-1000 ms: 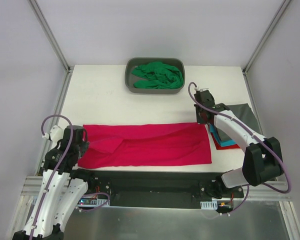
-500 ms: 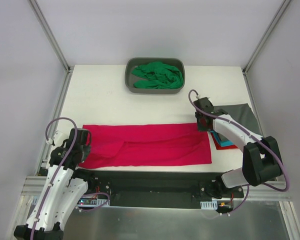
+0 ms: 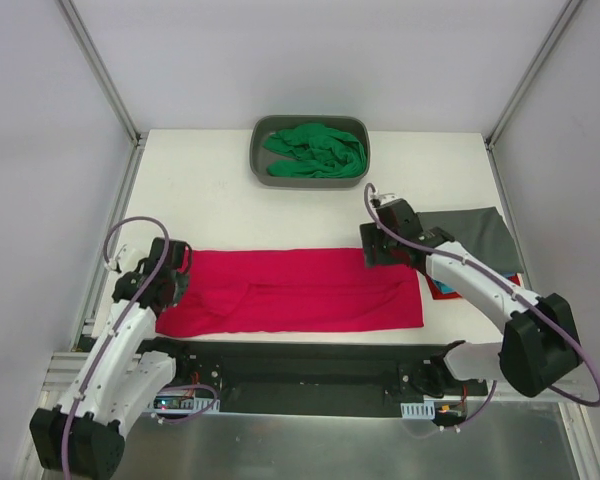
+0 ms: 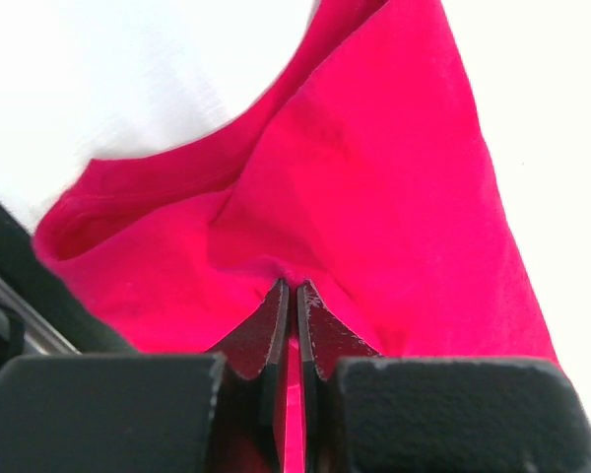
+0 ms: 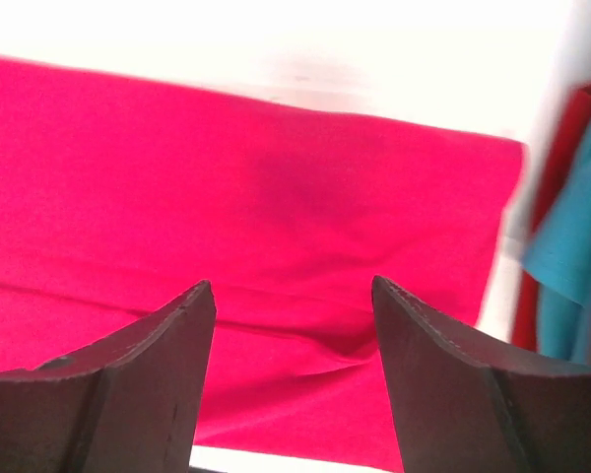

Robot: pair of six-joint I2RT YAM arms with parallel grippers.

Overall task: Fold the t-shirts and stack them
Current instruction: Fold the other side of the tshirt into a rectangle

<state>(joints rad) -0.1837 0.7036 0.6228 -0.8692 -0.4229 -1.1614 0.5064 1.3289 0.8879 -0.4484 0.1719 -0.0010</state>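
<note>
Lower centre, top view: crimson-pink t-shirt (image 3: 290,291), flat strip. Right gripper (image 5: 294,296): jaws just spread wide, cloth released. Left gripper (image 4: 295,288): still pinching its left end. Fold laid; next fold pending, likely.

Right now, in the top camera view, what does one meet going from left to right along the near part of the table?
left gripper → crimson-pink t-shirt → right gripper → dark grey t-shirt
</note>
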